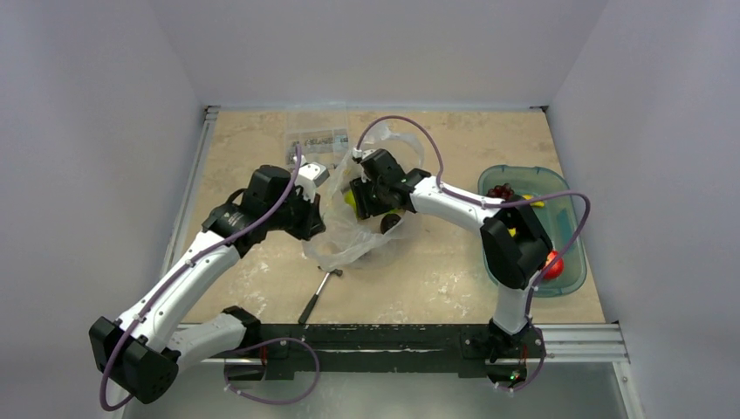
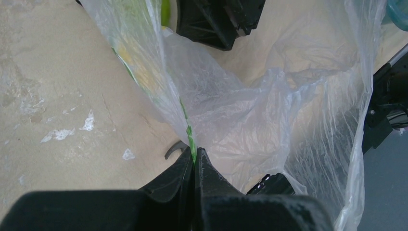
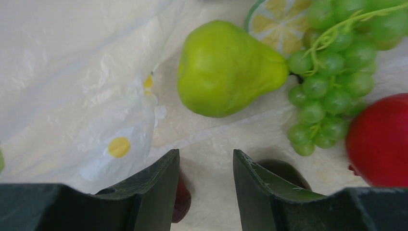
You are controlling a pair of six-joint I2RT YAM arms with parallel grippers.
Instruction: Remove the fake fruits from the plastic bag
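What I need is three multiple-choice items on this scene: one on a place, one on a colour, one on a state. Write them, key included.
1. Where is the hammer? A: inside the bag. B: on the table, nearer the arm bases than the bag. C: in the left gripper.
2. What colour is the pear? A: green. B: purple. C: orange.
3. What is the left gripper doing? A: hanging open. B: pinching the bag. C: holding the hammer.
Key: 1 B, it lies on bare tabletop near the arm bases; 2 A, the right wrist view shows it green; 3 B, it is clamped on the plastic.
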